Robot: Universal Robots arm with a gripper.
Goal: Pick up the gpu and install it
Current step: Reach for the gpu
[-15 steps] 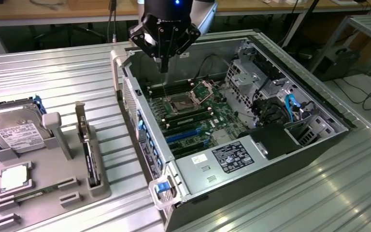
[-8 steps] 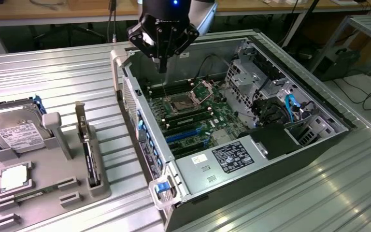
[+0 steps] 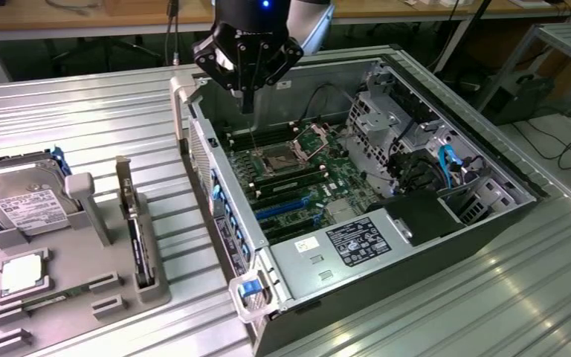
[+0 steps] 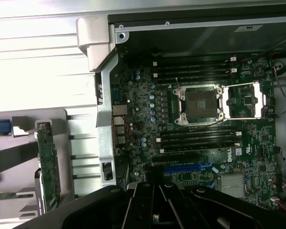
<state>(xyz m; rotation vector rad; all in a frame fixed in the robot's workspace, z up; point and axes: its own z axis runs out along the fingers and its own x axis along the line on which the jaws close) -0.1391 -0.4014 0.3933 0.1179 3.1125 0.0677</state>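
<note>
The gpu (image 3: 137, 249) stands edge-on in a slot of the grey holder (image 3: 68, 297), on the exterior view's left. Its silver bracket is at the far end. The wrist view shows its green board face (image 4: 48, 167). My gripper (image 3: 247, 104) hangs above the far end of the open computer case (image 3: 404, 253), well apart from the gpu. Its dark fingers (image 4: 157, 193) are pressed together with nothing between them. Below it lies the motherboard (image 4: 148, 95) with the open processor socket (image 4: 200, 102) and a blue card slot (image 4: 181, 168).
A silver hard drive (image 3: 26, 201) and a square processor chip (image 3: 23, 271) rest in the same holder. The case's metal side wall (image 3: 216, 193) stands between the holder and the motherboard. Drive cages and cables (image 3: 444, 167) crowd the case's right side. Everything sits on a ribbed metal table (image 3: 77, 119).
</note>
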